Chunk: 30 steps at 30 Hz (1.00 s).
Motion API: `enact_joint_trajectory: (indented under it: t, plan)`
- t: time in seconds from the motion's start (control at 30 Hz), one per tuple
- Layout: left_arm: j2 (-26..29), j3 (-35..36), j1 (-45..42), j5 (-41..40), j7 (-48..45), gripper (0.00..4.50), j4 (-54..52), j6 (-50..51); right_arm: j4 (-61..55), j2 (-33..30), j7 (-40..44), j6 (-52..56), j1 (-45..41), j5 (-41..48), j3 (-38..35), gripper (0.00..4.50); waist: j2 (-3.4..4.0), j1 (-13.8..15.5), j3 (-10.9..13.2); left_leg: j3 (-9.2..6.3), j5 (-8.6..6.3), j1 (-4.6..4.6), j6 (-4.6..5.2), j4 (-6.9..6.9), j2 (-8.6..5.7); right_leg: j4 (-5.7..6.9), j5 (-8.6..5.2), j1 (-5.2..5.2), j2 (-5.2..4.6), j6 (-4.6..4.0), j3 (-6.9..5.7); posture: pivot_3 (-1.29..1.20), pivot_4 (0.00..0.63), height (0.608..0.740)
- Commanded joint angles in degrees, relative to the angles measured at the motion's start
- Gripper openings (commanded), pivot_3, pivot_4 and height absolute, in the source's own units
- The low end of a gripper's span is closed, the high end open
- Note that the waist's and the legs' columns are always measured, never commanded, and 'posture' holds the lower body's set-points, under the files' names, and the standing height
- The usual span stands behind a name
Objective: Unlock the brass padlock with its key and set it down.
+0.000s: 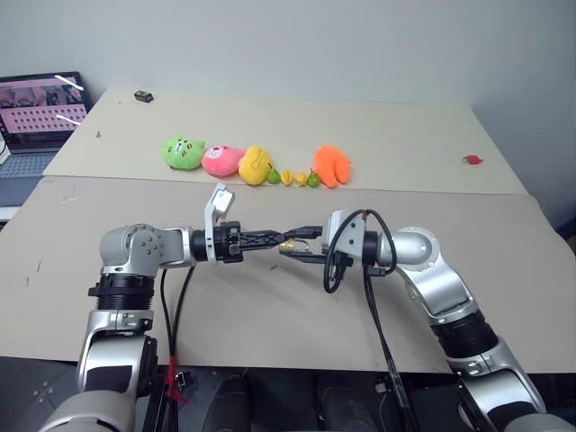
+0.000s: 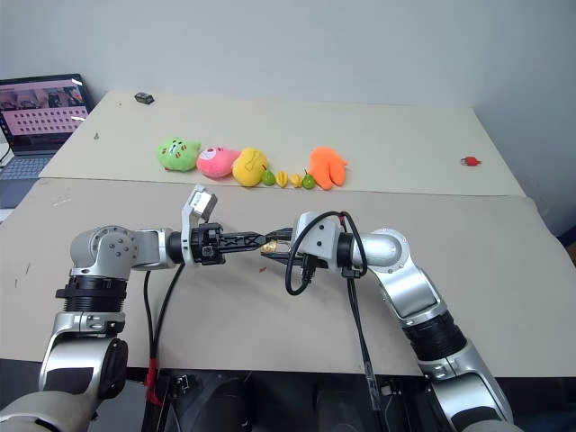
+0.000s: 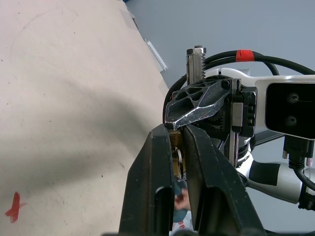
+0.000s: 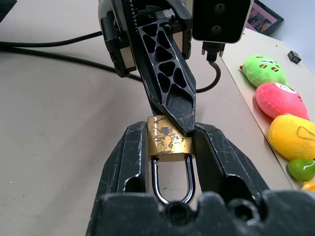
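Our two hands meet over the near part of the worktop point(image 1: 81, 261), with a row of toys behind them.

Our left hand point(image 1: 270, 240) reaches in from the left and our right hand point(image 1: 297, 245) from the right, tips together; the brass padlock point(image 4: 169, 139) sits between our right fingers point(image 4: 129, 160), shackle toward that wrist, our left fingertips against its body. Behind lies the row of plush toys point(image 1: 255, 163) with small toy fruits point(image 1: 293, 177) among them. A laptop point(image 1: 40, 117) stands far left, a small object point(image 1: 472, 159) far right, another small object point(image 1: 143, 94) at the far left corner.
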Motion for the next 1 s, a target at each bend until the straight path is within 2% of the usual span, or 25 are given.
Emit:
enact_joint_trajectory:
  t: [0.03,0.2,0.27,0.3,0.4,0.67,0.8,0.83,1.0]
  plan:
    - [-1.3,-1.5,-1.4,-3.1,-2.4,0.04,-2.9,1.5,0.4,0.0,-1.5,0.1,-1.7,-0.3,-1.8,0.93,0.00,0.0,0.0,0.00,0.00,0.00,0.00,0.00,0.00,0.00,0.00,0.00,0.00,0.00,0.00,0.00,0.150,0.722]
    - [-1.0,-2.2,-0.8,-4.4,-3.4,0.04,-4.4,3.5,0.4,0.0,-1.5,0.0,-1.7,-0.3,-1.8,0.93,0.00,0.0,0.0,0.00,0.00,0.00,0.00,0.00,0.00,0.00,0.00,0.00,0.00,0.00,0.00,0.00,0.150,0.722]
    - [-0.8,-1.9,-0.9,-5.2,-3.9,0.95,-4.2,4.5,0.4,0.1,-1.6,0.1,-1.7,-0.2,-1.8,0.93,0.00,0.0,0.0,0.00,0.00,0.00,0.00,0.00,0.00,0.00,0.00,0.00,0.00,0.00,0.00,0.00,0.150,0.722]
    - [-0.7,-2.3,-0.7,-4.6,-3.8,1.10,-4.6,3.6,0.3,0.1,-1.6,0.1,-1.7,-0.3,-1.8,0.93,0.00,0.0,0.0,0.00,0.00,0.00,0.00,0.00,0.00,0.00,0.00,0.00,0.00,0.00,0.00,0.00,0.150,0.722]
    - [-0.5,-3.6,-0.4,-3.1,-3.3,2.27,-5.5,1.6,0.3,0.1,-1.6,0.1,-1.6,-0.3,-1.8,0.93,0.00,0.0,0.0,0.00,0.00,0.00,0.00,0.00,-0.01,0.00,0.00,0.01,-0.01,0.00,0.00,0.00,0.150,0.722]
    - [0.7,-4.7,0.3,-3.5,-4.9,2.27,-5.8,0.4,0.6,0.2,-1.8,0.0,-1.7,-0.4,-1.8,0.93,0.00,-0.1,0.0,0.00,0.00,0.00,0.00,0.00,0.01,0.00,0.00,-0.01,0.01,0.00,0.00,0.00,0.150,0.722]
    - [0.8,-4.5,-0.3,-2.4,-4.7,1.28,-4.1,-0.7,0.5,0.1,-1.9,0.1,-1.6,-0.3,-1.8,0.93,0.00,0.0,0.0,0.00,0.00,-0.01,0.00,0.00,0.00,0.00,0.00,0.00,0.00,0.00,0.00,0.00,0.150,0.722]
    - [0.7,-4.6,-0.5,-1.9,-4.4,1.17,-3.9,-1.2,0.6,0.1,-1.9,0.1,-1.6,-0.3,-1.8,0.93,0.00,0.0,0.0,0.00,0.00,0.01,0.00,0.00,0.00,0.00,0.00,0.01,0.00,0.00,0.00,0.00,0.150,0.722]
    - [0.0,-4.0,-1.2,-1.5,-3.4,1.16,-2.1,-1.8,0.7,0.1,-1.7,0.0,-1.6,-0.2,-1.8,0.93,0.00,0.0,0.0,0.00,0.00,0.00,0.00,0.00,-0.01,0.00,0.00,0.00,-0.01,0.00,0.00,0.00,0.150,0.722]
